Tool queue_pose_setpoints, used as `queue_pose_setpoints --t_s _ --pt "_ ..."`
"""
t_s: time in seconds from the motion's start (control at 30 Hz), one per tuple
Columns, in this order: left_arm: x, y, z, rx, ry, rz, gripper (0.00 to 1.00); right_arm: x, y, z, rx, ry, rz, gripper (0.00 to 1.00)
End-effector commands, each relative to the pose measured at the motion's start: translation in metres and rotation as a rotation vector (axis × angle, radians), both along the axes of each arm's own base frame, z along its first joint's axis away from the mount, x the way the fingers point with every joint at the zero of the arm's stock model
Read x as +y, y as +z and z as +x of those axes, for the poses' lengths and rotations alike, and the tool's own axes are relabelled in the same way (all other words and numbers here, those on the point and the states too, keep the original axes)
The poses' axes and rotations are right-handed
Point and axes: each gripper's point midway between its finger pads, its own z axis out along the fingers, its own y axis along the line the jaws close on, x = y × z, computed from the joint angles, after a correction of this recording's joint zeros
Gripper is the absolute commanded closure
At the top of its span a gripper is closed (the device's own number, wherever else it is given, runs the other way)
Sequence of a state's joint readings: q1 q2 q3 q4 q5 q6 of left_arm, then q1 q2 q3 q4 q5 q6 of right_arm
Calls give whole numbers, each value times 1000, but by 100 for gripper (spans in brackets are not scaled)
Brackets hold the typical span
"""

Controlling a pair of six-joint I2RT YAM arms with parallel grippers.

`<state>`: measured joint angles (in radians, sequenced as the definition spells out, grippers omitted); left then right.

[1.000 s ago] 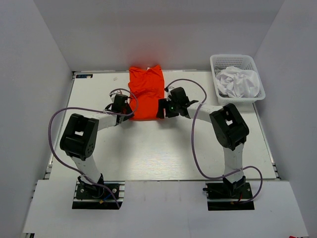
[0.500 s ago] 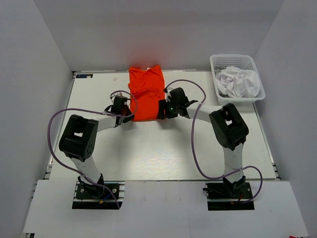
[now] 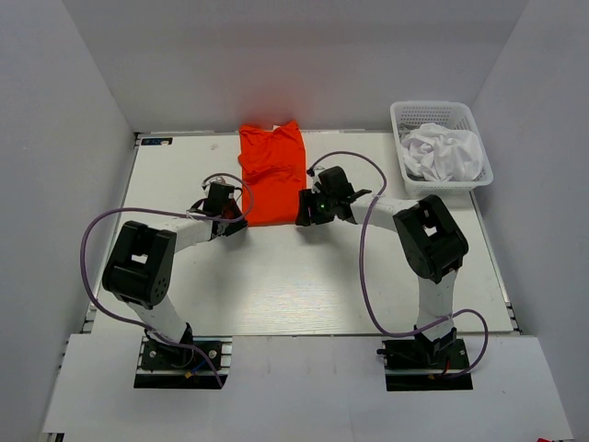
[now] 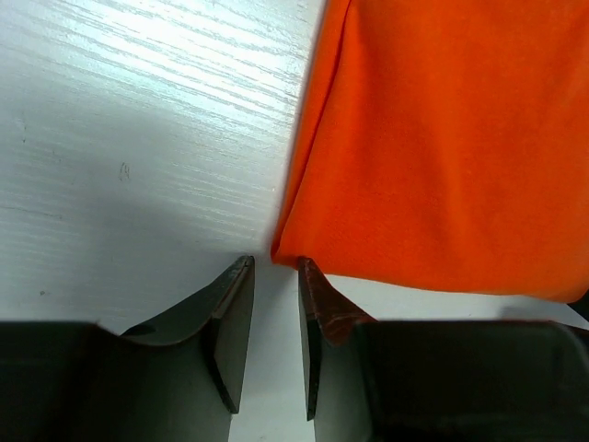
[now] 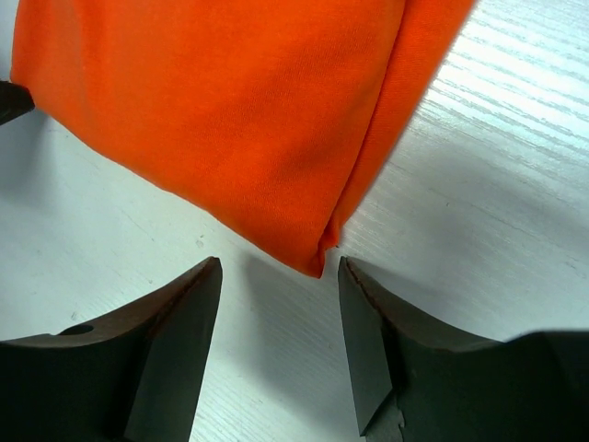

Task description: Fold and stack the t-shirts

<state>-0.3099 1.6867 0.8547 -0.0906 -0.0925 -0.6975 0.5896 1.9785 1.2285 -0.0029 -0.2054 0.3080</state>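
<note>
The orange-red t-shirt [image 3: 272, 175] lies flat on the table [image 3: 276, 285] as a long narrow strip, its sides already turned in, so the lengthwise fold looks done. The crosswise fold, judging by that length, is not yet made.

The left gripper [image 4: 274, 269] sits at the strip's near left corner, its fingers only a narrow slit apart with nothing between them, the corner just ahead of the tips. The right gripper [image 5: 279, 269] is at the near right corner, fingers spread wider, the cloth just beyond the gap and not pinched.

Well to the right of the strip, the white t-shirt [image 3: 444, 152] lies crumpled in the basket [image 3: 433, 108], unfolded. Well under half the task appears finished, with nothing stacked
</note>
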Motion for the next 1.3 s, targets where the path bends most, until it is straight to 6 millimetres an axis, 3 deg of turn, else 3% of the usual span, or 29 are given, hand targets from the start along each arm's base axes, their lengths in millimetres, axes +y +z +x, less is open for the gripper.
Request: queue_pose_setpoints --t_s 0.0,0.17,0.33,0.4,0.43,0.47,0.57,0.6,0.63,0.67,0.73,0.77,0.8,0.83,0.9,0.93,1.0,1.03,1.07,1.27 --pt "7 -23 -29 107 -36 51 62 -3 -6 -7 17 5 -17 42" --pt "-4 -28 -25 108 -79 8 65 5 -2 -5 17 29 8 53" --pt "-11 -31 -15 82 -107 -7 71 11 -3 7 -45 29 31 56" --pt "-15 -27 -8 71 -114 -17 80 13 -2 15 -61 21 23 59" --pt "-14 -33 -11 93 -113 -11 95 14 -1 17 -68 22 21 62" --pt "-14 -33 -11 93 -113 -11 100 14 0 19 -80 23 22 64" --pt "-14 -31 -10 94 -113 -11 100 14 3 22 -97 13 23 80" --pt "-14 -25 -11 87 -113 -13 100 14 6 21 -99 18 27 97" --pt "-15 -18 -9 66 -121 -12 100 13 12 18 -101 22 32 100" --pt "-17 -6 -16 46 -136 -25 100 12 30 14 -125 26 54 100" --pt "-16 9 -22 10 -137 -34 100 9 45 -1 -128 45 67 100" --pt "-12 7 -34 23 -137 -31 100 6 47 -7 -124 55 67 100" --pt "-13 26 -38 -17 -139 -60 100 -1 48 -23 -103 67 61 100" --pt "-17 33 -46 -24 -159 -75 100 -1 60 -33 -102 92 74 100" --pt "-24 42 -68 -5 -200 -135 100 -10 53 -67 -18 138 47 100" --pt "-29 59 -77 -46 -223 -168 100 -9 79 -80 -46 169 89 100" --pt "-40 78 -94 -64 -287 -228 100 -18 70 -111 15 218 92 100" --pt "-40 86 -100 -73 -299 -241 100 -22 89 -119 -22 226 114 100" --pt "-42 100 -114 -81 -324 -256 100 -28 87 -134 16 240 88 100" --pt "-36 163 -135 -187 -360 -265 100 -45 136 -165 -16 332 79 100"
